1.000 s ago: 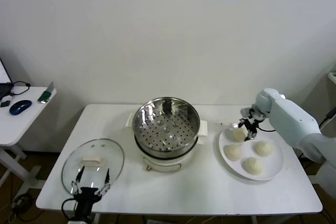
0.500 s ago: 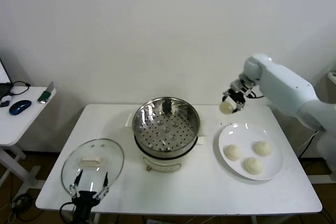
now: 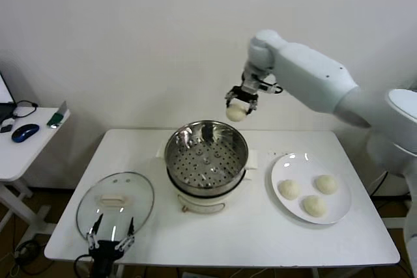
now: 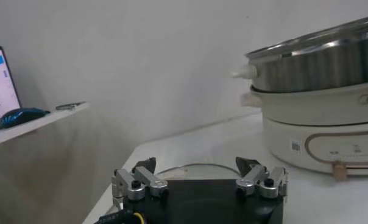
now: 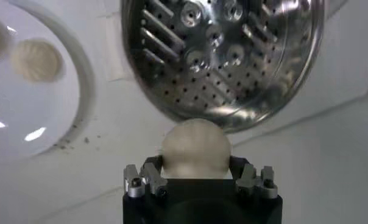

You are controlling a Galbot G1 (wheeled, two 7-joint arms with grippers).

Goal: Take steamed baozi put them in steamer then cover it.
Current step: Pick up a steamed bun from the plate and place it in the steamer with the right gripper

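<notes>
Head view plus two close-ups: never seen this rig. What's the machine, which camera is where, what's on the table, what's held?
It is a two-armed robot. The wide picture comes from its head, looking down at a white table; the close-ups come from cameras on each wrist. The right hand is shut on a baozi, held in the air by the far rim of the steamer; its wrist camera looks down past that bun at the perforated tray. Three more buns sit on the white plate. The glass cover lies flat on the table. The left hand waits open near the cover's front edge.
</notes>
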